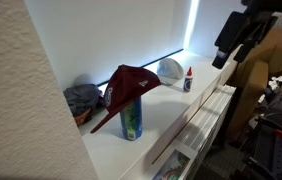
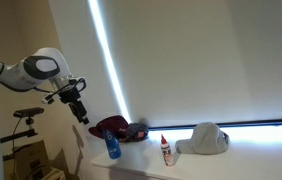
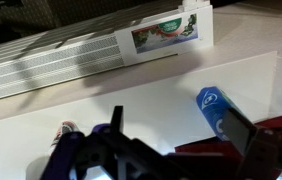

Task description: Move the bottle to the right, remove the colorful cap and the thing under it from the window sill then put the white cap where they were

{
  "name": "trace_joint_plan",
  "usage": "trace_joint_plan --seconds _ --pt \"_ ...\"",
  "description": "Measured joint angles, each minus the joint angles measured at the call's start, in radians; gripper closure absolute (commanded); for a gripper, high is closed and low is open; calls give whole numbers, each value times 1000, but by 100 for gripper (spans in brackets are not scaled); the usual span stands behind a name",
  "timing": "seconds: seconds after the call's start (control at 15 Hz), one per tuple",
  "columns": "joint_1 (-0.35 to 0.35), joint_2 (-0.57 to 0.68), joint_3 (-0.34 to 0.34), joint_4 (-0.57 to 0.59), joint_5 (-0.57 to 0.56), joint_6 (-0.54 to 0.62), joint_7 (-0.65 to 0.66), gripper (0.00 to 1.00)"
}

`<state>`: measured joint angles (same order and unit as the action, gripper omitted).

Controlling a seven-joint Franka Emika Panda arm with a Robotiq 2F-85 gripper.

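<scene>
A dark red cap point(image 1: 129, 85) rests on top of a blue can point(image 1: 131, 122) standing on the white window sill point(image 1: 171, 115). Both show in an exterior view too, the cap point(image 2: 114, 127) above the can point(image 2: 113, 149). A small white bottle with a red top point(image 1: 188, 80) point(image 2: 166, 150) stands beside a white cap point(image 1: 170, 68) point(image 2: 209, 138). My gripper point(image 1: 233, 42) point(image 2: 79, 110) hangs in the air off the sill, open and empty. In the wrist view the can point(image 3: 213, 105) and the red cap point(image 3: 281, 128) are by its right finger, and the bottle point(image 3: 69, 129) is left of the left one.
A grey-blue crumpled cloth item point(image 1: 81, 98) lies at the sill's end by the wall. A white slatted radiator cover point(image 3: 61, 62) runs along the sill's front edge, with a printed box point(image 3: 166, 30) on it. Cluttered equipment point(image 1: 276, 110) stands on the floor beyond.
</scene>
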<state>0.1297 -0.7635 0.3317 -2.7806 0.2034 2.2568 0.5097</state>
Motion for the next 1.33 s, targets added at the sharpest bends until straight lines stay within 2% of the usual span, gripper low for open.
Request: trace_joint_plan --seconds 1.33 --pt "-3 -1 3 6 -7 24 28 0"
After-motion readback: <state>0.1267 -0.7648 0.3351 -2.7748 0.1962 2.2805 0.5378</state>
